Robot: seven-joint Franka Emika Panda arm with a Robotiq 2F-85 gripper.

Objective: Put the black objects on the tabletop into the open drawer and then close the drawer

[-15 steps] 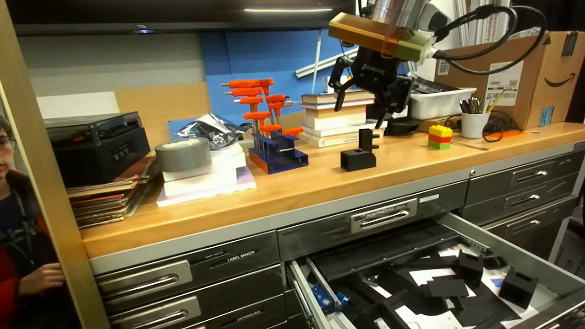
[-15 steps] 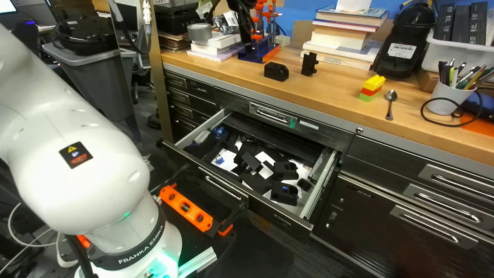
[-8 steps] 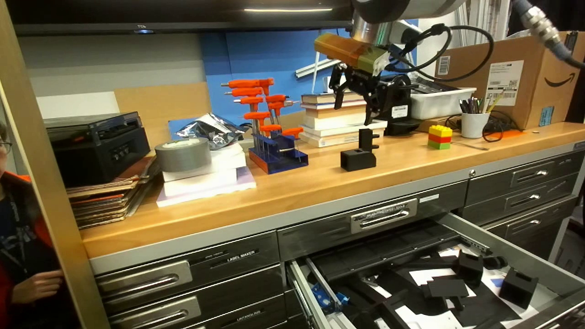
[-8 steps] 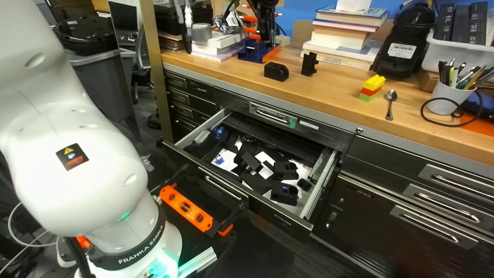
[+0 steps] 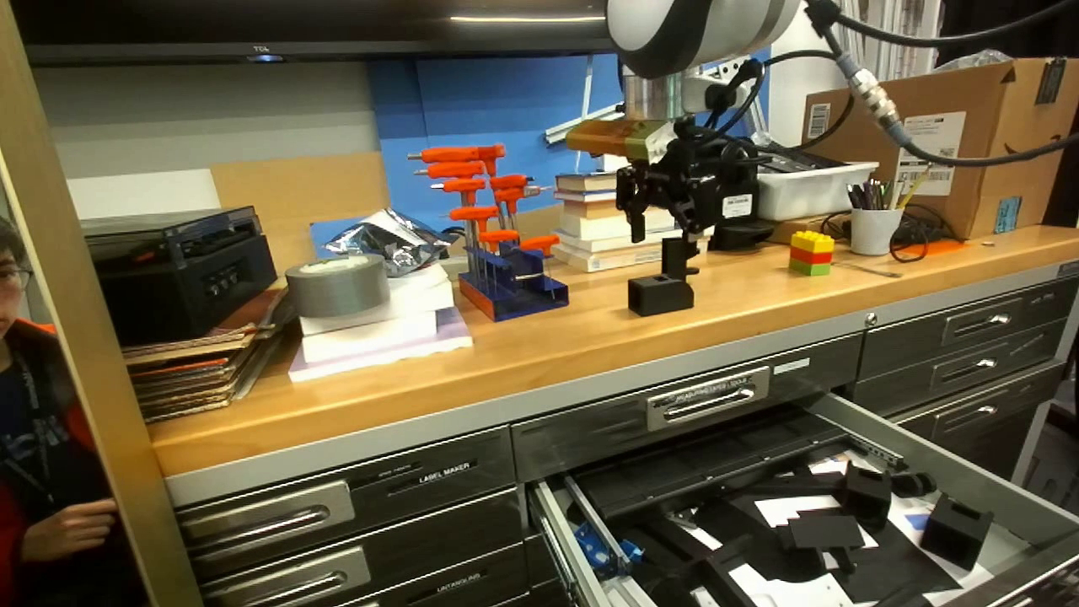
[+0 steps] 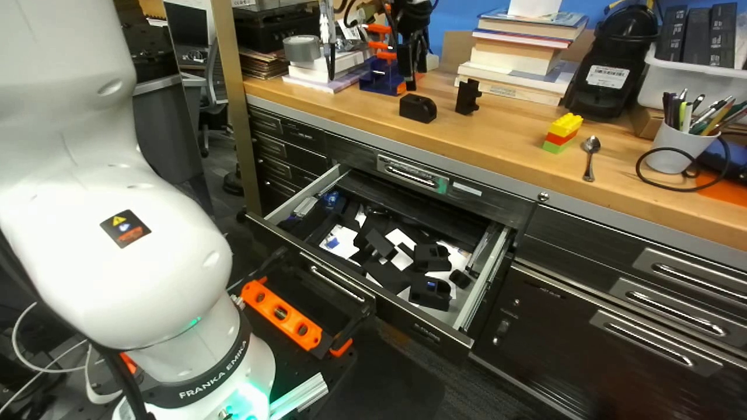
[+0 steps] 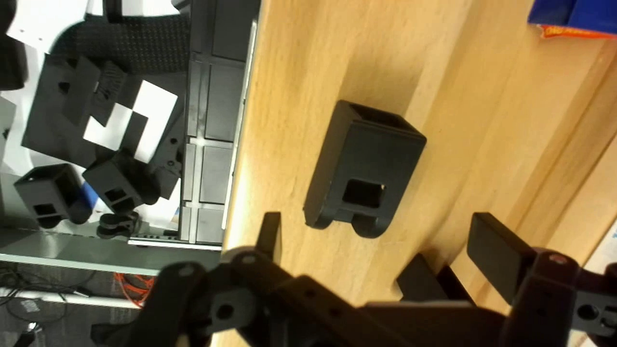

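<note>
Two black objects stand on the wooden tabletop [image 5: 539,354]. A black block with a square hole lies near the front edge in both exterior views [image 5: 660,297] [image 6: 417,109] and in the wrist view [image 7: 376,154]. A notched black piece stands upright beside it [image 5: 673,255] [image 6: 467,97], partly hidden behind the gripper in the wrist view [image 7: 419,282]. My gripper [image 5: 666,226] is open and empty, pointing down above both pieces. In the wrist view its fingers [image 7: 376,246] are spread wide below the block. The drawer [image 6: 402,312] stands open, with several black pieces inside.
An orange-handled hex key stand [image 5: 514,287] is left of the pieces, with stacked books [image 5: 624,223] behind. A toy brick stack [image 6: 563,133], a spoon [image 6: 590,157], a pen cup [image 6: 680,149] and a black device [image 6: 604,76] are to the right. An upper drawer handle [image 5: 708,400] sits below the bench edge.
The gripper has come down toward the tabletop and turned more upright, moving right in an exterior view. It stays open. The black pieces and drawer have not moved.
</note>
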